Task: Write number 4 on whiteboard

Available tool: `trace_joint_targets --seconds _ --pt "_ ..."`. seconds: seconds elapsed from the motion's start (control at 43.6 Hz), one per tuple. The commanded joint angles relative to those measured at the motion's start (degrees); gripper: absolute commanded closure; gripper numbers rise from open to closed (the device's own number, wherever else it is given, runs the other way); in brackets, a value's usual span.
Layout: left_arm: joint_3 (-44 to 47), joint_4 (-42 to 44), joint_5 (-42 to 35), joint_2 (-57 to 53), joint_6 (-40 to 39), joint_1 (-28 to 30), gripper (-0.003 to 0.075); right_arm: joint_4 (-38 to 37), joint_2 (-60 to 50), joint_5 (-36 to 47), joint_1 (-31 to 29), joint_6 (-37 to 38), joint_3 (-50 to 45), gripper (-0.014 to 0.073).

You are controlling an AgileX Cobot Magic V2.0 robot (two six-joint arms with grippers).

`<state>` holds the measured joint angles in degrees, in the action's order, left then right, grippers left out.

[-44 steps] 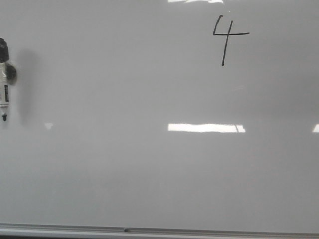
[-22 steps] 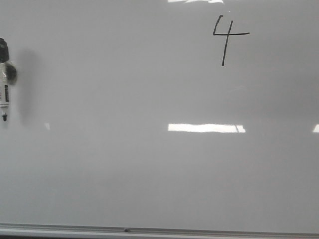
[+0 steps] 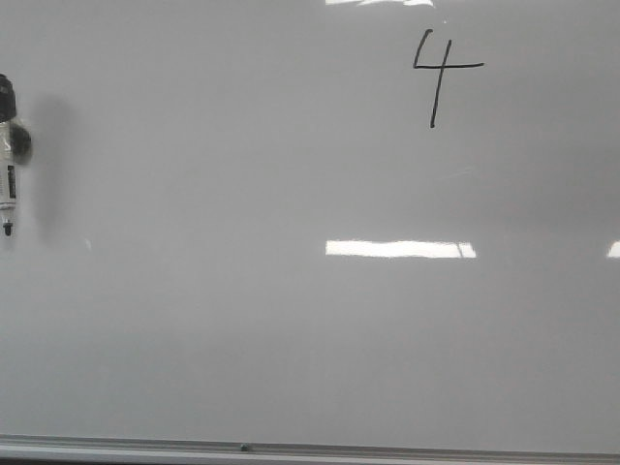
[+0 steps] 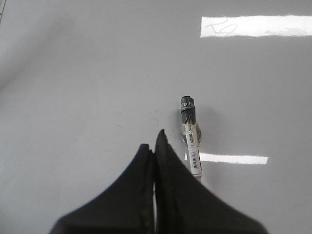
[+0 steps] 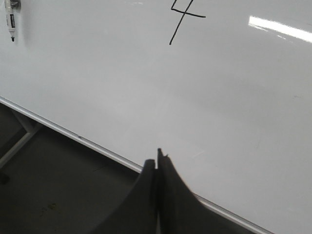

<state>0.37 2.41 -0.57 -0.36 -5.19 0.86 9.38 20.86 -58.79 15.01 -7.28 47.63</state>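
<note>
You've got the number 4 (image 3: 441, 77) far right on the whiteboard (image 3: 291, 329), marker (image 3: 8, 160) lying far left, probably uncapped. Both jaws pressed together, holding nothing.

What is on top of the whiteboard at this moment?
On the whiteboard there is the number 4 drawn in black, and a marker at its left edge. The frame crops the marker, so its far side cannot be seen.

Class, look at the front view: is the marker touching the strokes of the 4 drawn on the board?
No. The marker sits at the far left edge of the whiteboard, while the number 4 is drawn far away at the upper right.
</note>
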Motion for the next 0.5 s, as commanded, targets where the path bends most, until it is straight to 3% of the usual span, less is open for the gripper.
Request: trace_joint_targets --seconds 0.0,0.482 --pt "0.30 -0.04 -4.30 -0.86 0.43 -0.18 0.0740 -0.03 0.60 3.78 -0.40 -0.55 1.09 0.0663" --pt "0.30 -1.28 -3.99 -0.86 1.77 -4.20 0.0741 -0.03 0.60 3.78 -0.40 -0.55 1.09 0.0663"
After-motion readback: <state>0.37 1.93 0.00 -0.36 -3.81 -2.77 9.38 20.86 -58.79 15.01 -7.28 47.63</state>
